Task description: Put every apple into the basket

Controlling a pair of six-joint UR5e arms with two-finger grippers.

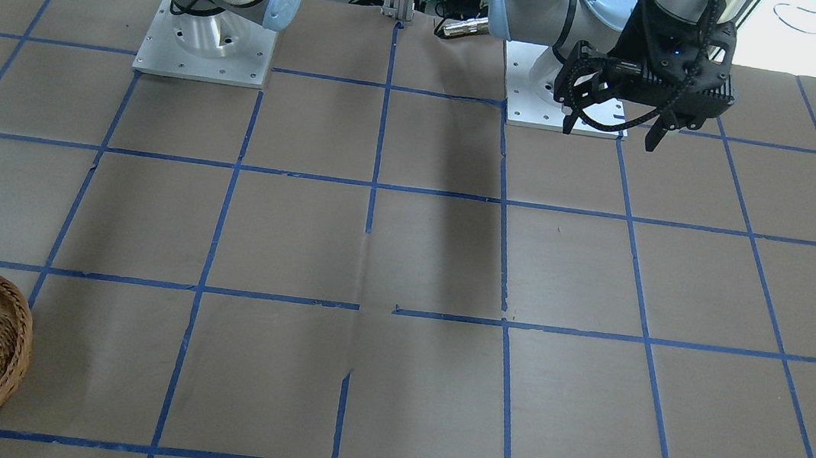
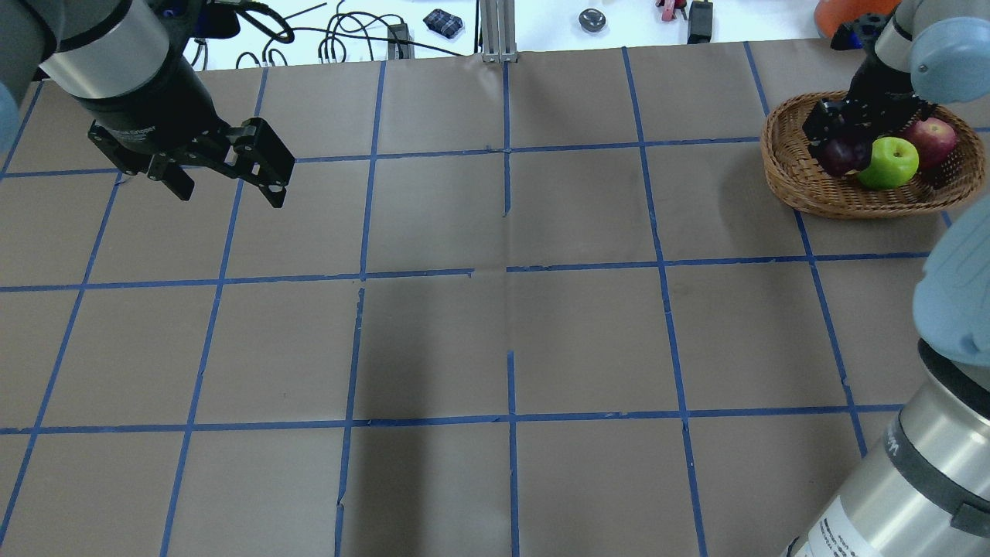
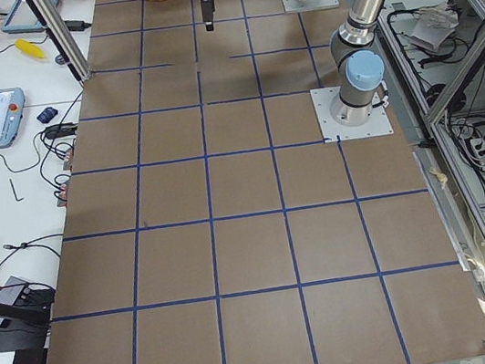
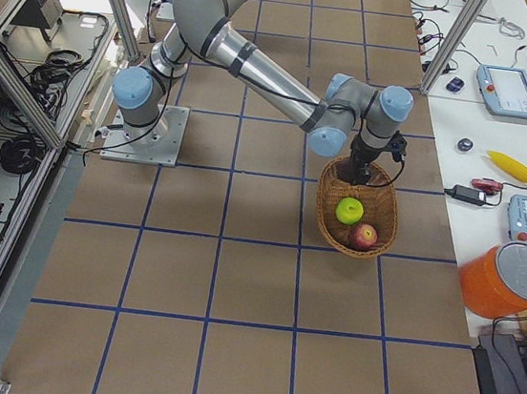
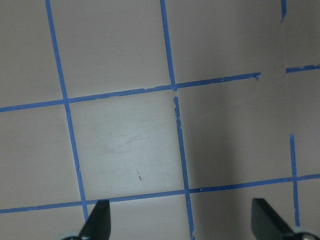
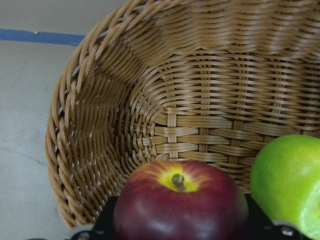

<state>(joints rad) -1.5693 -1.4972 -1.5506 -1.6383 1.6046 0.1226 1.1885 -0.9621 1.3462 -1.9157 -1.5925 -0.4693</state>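
With the right gripper clamped on the maroon apple, low inside the wicker basket beside the green apple and red apple, release gently, then lift straight up. Leave the left gripper parked with its jaws apart.

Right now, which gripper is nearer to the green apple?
Right. The right gripper is down in the basket, holding the dark apple just beside the green apple. The left gripper hangs open over the table at the opposite side, far away.

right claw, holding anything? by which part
The right claw pinches the dark maroon apple across its sides, inside the basket.
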